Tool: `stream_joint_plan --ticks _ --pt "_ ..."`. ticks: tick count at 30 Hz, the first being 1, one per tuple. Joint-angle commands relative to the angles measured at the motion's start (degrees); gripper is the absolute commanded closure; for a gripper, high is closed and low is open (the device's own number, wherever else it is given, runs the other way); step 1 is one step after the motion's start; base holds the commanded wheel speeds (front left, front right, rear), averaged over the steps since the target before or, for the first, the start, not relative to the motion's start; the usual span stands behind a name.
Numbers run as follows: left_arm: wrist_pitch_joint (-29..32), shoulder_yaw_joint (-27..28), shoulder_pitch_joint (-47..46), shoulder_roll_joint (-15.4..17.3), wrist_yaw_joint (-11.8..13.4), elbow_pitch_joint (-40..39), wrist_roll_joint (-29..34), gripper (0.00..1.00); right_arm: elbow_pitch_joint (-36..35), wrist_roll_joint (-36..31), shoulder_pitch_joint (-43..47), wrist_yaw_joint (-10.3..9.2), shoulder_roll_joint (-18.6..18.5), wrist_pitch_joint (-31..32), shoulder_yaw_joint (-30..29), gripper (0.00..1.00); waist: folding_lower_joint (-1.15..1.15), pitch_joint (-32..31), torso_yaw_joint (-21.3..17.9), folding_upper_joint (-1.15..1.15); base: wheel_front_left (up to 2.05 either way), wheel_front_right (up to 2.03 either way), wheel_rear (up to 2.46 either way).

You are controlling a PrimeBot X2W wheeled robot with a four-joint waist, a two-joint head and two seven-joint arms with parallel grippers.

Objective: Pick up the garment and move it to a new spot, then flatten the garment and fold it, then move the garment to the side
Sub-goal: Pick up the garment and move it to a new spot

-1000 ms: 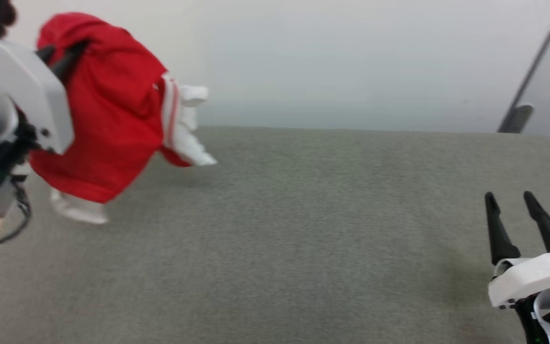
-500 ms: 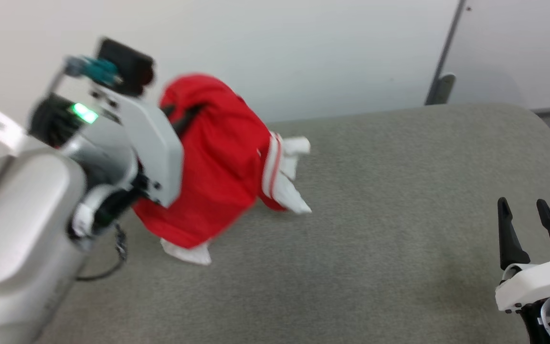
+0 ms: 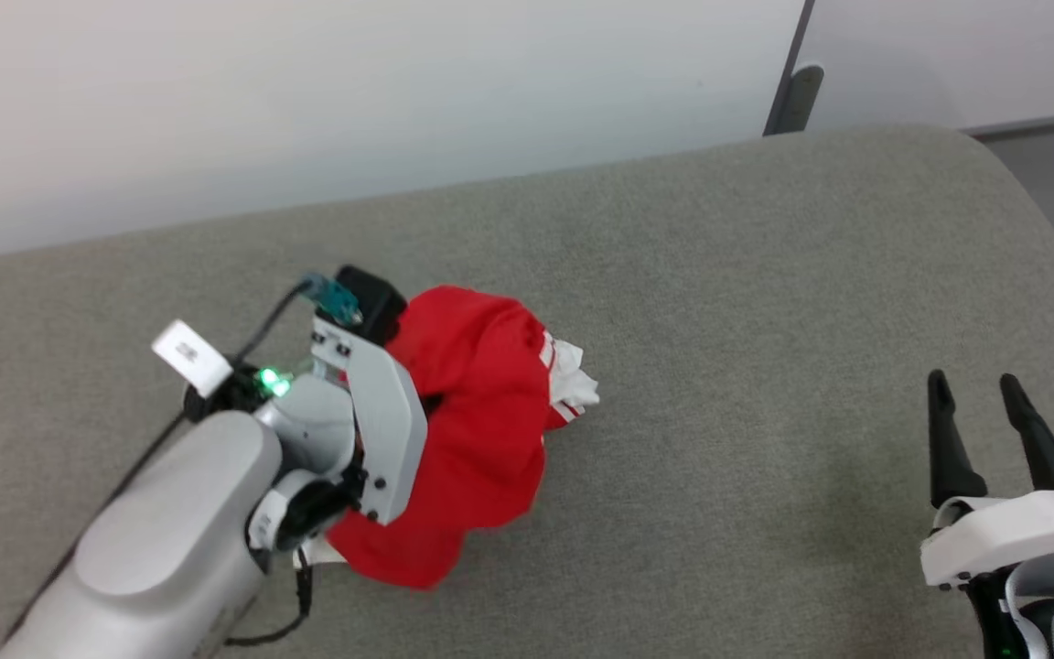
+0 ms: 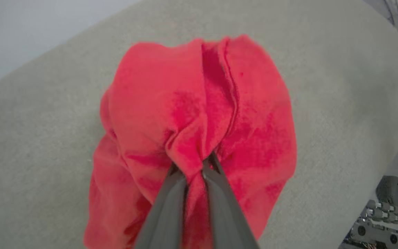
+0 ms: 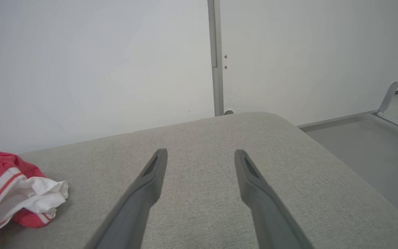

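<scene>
The robot's left gripper is clamped on a pinch of red cloth near the top of the garment, which is gathered into a crumpled bundle on a grey fabric surface. In the left wrist view the two dark fingers press close together, with a twisted fold of the shirt squeezed between them and the rest of the red fabric billowing out around and beyond the tips. From the head view, the pale left forearm reaches in from the lower left, a green light glowing at its wrist, and the bundle sits just beside and partly behind the gripper's white housing, left of the surface's centre. A white sleeve with red-and-white striped trim pokes out on the bundle's right side. In the right wrist view that sleeve and the folds beneath it appear to lie on the surface. The lettering and number on the shirt are hidden in the folds.

The right gripper hovers at the lower right, well apart from the garment, its two fingers spread wide with nothing between them and only the bare grey fabric beyond them. A pale wall runs behind the surface, broken by a grey metal post, and a strip of grey floor lies past the surface's rounded right end.
</scene>
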Motion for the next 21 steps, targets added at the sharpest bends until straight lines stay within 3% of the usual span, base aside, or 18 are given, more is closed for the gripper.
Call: stream_joint_plan --ticks 1,15,17,19,21 --pt "0.3 -0.6 0.7 -0.5 -0.4 1.7 0.1 1.0 0.5 0.1 -0.9 -0.07 0.1 -0.5 0.4 0.0 0.0 1.4 -0.8 0.0 0.0 0.0 0.0" --pt "1.4 -5.5 0.3 -4.4 -5.4 17.0 0.0 1.0 3.8 0.5 -3.6 -0.07 0.6 -2.2 2.4 0.0 0.0 3.5 -1.1 0.0 0.0 0.0 0.0" --pt "1.2 -5.8 0.0 -5.0 -6.0 18.1 -0.3 0.6 4.0 0.5 -3.9 -0.08 0.6 -2.3 2.4 0.0 0.0 3.3 -0.9 0.0 0.0 0.0 0.0" --pt "0.9 -5.6 -0.7 -5.4 -6.4 19.0 -0.7 0.0 4.3 0.3 -3.9 -0.07 0.6 -2.4 2.5 0.0 0.0 2.8 -0.5 0.0 0.0 0.0 0.0" --pt "0.4 -5.3 -1.2 -5.5 -6.7 19.4 -1.3 0.0 4.5 0.2 -3.7 -0.07 0.4 -2.4 2.4 0.0 0.0 2.0 -0.1 0.0 0.0 0.0 0.0"
